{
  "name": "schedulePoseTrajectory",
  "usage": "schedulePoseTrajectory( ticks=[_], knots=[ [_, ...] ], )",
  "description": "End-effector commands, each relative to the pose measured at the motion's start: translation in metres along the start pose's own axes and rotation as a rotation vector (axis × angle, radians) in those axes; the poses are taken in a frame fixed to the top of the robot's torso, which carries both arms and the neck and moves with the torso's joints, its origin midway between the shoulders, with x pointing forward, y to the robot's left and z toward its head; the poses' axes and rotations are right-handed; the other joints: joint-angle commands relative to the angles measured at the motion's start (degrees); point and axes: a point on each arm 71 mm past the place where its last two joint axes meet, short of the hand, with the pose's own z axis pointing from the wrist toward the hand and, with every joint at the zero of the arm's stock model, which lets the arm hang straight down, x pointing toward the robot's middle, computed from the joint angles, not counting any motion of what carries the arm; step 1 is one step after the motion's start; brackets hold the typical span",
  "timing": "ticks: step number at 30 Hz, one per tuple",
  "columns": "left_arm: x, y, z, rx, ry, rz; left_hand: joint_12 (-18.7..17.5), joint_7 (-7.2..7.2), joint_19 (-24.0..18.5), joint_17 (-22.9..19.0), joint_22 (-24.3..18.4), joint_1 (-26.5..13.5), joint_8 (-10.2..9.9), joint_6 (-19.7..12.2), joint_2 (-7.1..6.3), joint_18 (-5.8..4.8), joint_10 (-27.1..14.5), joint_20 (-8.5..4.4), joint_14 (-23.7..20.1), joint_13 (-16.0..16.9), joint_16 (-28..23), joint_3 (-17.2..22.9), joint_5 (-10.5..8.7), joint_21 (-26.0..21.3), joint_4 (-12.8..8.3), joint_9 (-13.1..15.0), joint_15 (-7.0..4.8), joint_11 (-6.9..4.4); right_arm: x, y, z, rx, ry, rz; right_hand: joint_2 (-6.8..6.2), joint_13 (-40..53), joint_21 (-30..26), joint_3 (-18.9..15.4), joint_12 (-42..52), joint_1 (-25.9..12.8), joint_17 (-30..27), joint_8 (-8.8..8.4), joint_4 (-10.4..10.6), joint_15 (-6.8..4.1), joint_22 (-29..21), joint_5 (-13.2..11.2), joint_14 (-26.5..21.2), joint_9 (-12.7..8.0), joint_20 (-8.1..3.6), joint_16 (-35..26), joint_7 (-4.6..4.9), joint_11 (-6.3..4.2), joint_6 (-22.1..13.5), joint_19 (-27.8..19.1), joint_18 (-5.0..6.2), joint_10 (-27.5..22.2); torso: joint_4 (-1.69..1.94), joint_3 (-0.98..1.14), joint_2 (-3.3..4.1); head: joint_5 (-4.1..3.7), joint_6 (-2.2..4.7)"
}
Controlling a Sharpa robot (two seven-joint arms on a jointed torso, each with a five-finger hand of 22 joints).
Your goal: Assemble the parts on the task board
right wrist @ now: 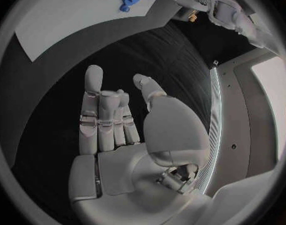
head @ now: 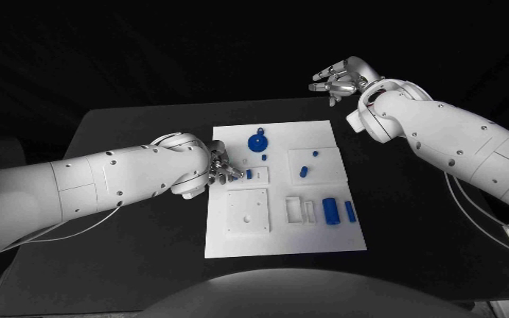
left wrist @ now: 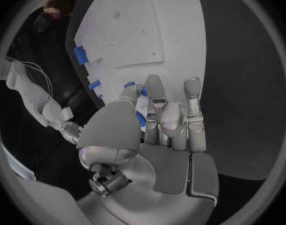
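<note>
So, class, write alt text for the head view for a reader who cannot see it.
A white task board lies on a black table, with small blue parts on it. The left hand rests at the board's left edge; the right hand hangs beyond the table's far right corner, holding nothing.

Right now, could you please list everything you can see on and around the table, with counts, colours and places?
Table: one, black, under everything.
Task board: one, white, middle of the table, with raised white blocks and slots on it.
Round part: one, blue, far end of the board, left of its middle.
Long parts: two, blue, lying side by side near the board's right edge.
Small parts: several, blue, on the blocks around the board's middle; the exact count is hard to tell.
Left hand: one, silver, over the board's left edge, fingers at a small blue part; whether it grips is unclear.
Right hand: one, silver, raised beyond the table's far right corner, holding nothing.
</note>
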Motion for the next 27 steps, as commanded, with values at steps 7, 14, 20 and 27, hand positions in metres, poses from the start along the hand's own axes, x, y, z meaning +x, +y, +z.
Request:
schedulePoseTrajectory(
  ticks=[7, 14, 20, 27],
  knots=[
    [0.003, 0.002, 0.001, 0.000, 0.024, 0.013, 0.2, -0.55, 0.2, -0.2, 1.0, 0.2, -0.1, 0.3, -0.39, 0.50, 3.0, 0.09, 0.0, -0.1, 0.2, -0.9, -2.89, -0.5, 1.8, 0.2, -0.28, -0.31, 0.001, 0.001, 0.000, -0.010, 0.011, -0.006, -0.20, -0.1, 0.2, 0.3, -0.3, -0.5, -0.1, -0.19, 0.1, -0.37, 0.0, 0.3, 0.0, 0.0, -0.10, -0.2, 0.07, -0.18, -0.1, 2.0, 0.36, -0.2, -0.02, -0.01, 0.01, 0.00, 0.00],
    [0.000, 0.006, 0.002, -0.003, 0.011, 0.005, 0.3, -0.65, 0.3, -0.3, 1.0, -1.2, 0.1, 1.2, -2.24, 0.37, 3.0, -0.01, 0.0, 0.0, 0.2, -3.9, -13.72, -0.6, 6.6, 0.4, -0.27, -0.30, 0.001, 0.000, 0.000, -0.009, 0.011, -0.006, -0.18, -0.1, 0.2, 0.2, -0.4, -0.6, -0.1, -0.20, 0.2, -0.37, -0.1, 0.3, 0.0, 0.0, -0.10, -0.3, 0.08, -0.17, -0.2, 2.0, 0.34, -0.2, -0.02, -0.03, 0.03, -0.15, 0.00],
    [-0.002, 0.009, 0.001, -0.006, -0.005, 0.001, 0.3, -0.36, 0.4, -0.6, 1.0, -2.3, 0.2, 2.0, -6.75, 0.20, 3.0, -0.22, 0.0, 0.1, 0.0, -3.0, -26.59, -0.7, 14.6, 0.8, -0.28, -0.18, 0.001, 0.000, -0.001, -0.009, 0.011, -0.006, -0.21, -0.1, 0.2, 0.2, -0.3, -0.6, -0.1, -0.20, 0.1, -0.37, -0.1, 0.3, 0.0, 0.0, -0.10, -0.3, 0.08, -0.17, -0.2, 2.0, 0.34, -0.1, 0.01, -0.03, 0.01, -0.13, 0.00],
    [-0.003, 0.013, -0.001, -0.010, -0.011, 0.001, 0.2, -0.33, 0.4, -0.9, 1.0, -3.9, 0.0, 2.1, -7.77, 0.07, 3.0, -0.36, 0.0, 0.1, -0.1, -2.9, -31.45, -0.7, 14.8, 0.8, -0.29, -0.15, 0.002, -0.001, -0.001, -0.008, 0.011, -0.006, -0.21, -0.1, 0.2, 0.2, -0.3, -0.6, -0.1, -0.20, 0.1, -0.37, -0.1, 0.3, 0.0, 0.0, -0.10, -0.3, 0.08, -0.17, -0.2, 2.0, 0.34, -0.1, 0.00, -0.02, -0.02, 0.00, 0.00]
  ],
)
